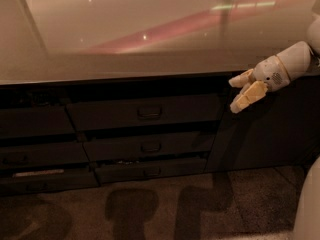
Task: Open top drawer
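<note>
The hand (235, 95) is seen to the right of the top drawer (145, 112), level with its front and just below the edge of the bench (125, 59) that runs above it. Its two fingers (250, 96) are spread apart and nothing is held between them. They are pointed left, toward the top drawer, which suggests the opening is being kept ready for a grasp.

The top drawer is found directly under the bench edge, as the widest and tallest front of the middle stack. It appears to be shut or very nearly so, and no pale inner side can be made out. Its small bar handle (149, 112) is set at the centre of the front, well left of the hand, and is untouched.

Two shorter drawer fronts (150, 147) are stacked below the top drawer, each with a like handle. A dark cabinet door (272, 129) stands to the right of it, and the hand is held in front of the upper part of that door, not yet in front of the top drawer itself.

The pull is judged not yet begun. The hand would have to be carried left to the bar handle and closed on it before the drawer could be drawn out.
</note>
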Tool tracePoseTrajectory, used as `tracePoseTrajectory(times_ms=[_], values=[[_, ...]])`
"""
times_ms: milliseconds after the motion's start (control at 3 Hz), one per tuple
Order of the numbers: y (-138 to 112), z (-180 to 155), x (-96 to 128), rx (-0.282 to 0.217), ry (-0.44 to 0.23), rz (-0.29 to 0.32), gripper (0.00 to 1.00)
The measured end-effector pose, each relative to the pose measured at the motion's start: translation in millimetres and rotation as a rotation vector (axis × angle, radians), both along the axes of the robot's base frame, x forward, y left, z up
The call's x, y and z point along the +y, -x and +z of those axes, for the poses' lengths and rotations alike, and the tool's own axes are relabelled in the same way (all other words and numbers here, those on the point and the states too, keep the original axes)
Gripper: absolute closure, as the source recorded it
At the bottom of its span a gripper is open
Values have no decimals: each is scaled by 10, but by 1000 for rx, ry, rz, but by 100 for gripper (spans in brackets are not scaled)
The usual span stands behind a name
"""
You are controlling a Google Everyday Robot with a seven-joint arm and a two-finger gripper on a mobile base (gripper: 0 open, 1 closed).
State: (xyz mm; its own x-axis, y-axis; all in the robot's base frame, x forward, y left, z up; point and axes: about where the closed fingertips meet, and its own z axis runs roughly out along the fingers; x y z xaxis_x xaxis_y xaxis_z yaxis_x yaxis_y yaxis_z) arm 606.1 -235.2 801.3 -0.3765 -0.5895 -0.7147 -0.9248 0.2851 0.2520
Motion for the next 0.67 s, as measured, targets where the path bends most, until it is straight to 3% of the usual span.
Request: tracePoseTrajectory(times_ms=[333,667], values=[[-76,15,89,-53,164,-78,0],[-144,245,277,-134,343,-178,0]])
